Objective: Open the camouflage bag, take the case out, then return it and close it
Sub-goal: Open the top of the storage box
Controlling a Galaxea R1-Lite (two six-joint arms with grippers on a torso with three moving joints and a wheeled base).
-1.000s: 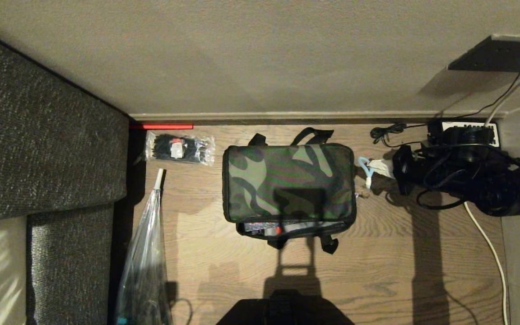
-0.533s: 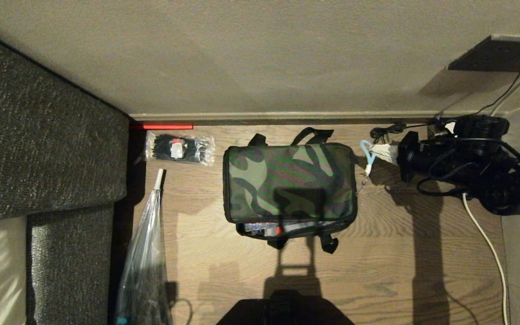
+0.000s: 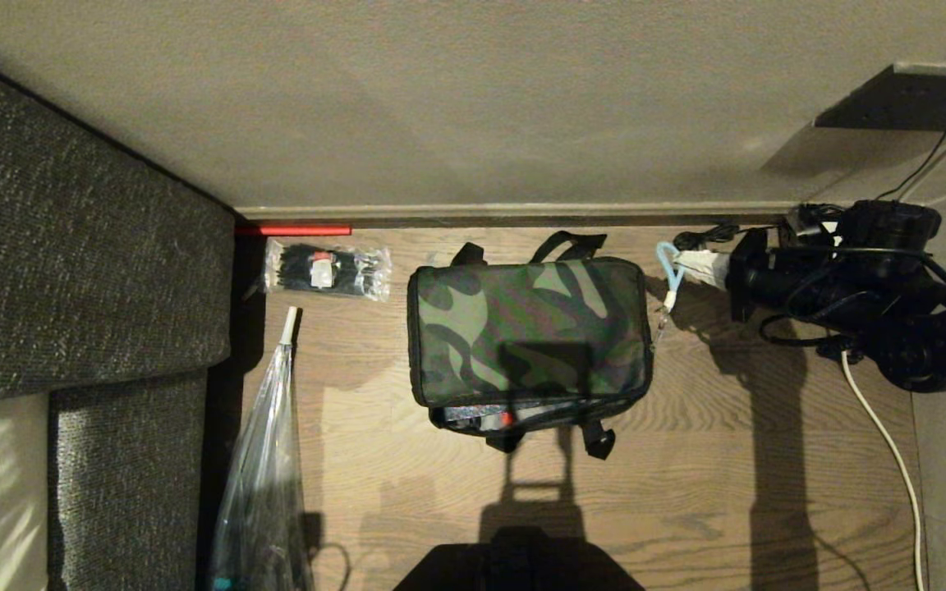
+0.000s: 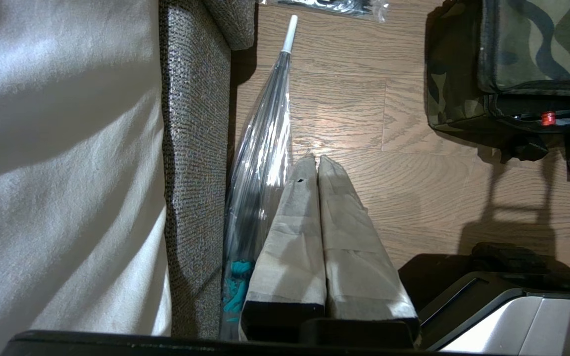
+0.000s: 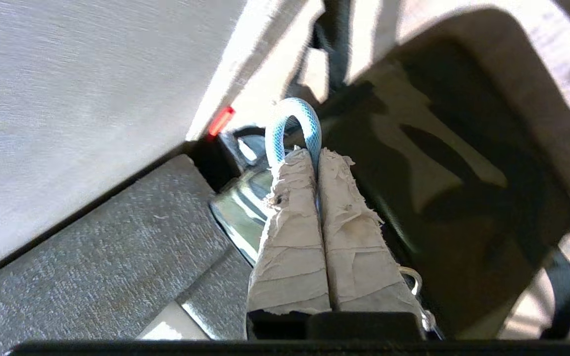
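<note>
You are seeing only part of the camouflage bag in the left wrist view, where the picture's edge is cutting its lid and side off. Its lid is covering almost all the interior; through the gap along the near edge only a silvery strip and a small red dot are showing, too little for you to tell what is lying inside. The right gripper is pinching a blue loop, and the taped fingers are hiding the loop's lower ends. In the right wrist view the bag is looking dark and blurred. The folded clear umbrella is running out past the head view's bottom edge.
</note>
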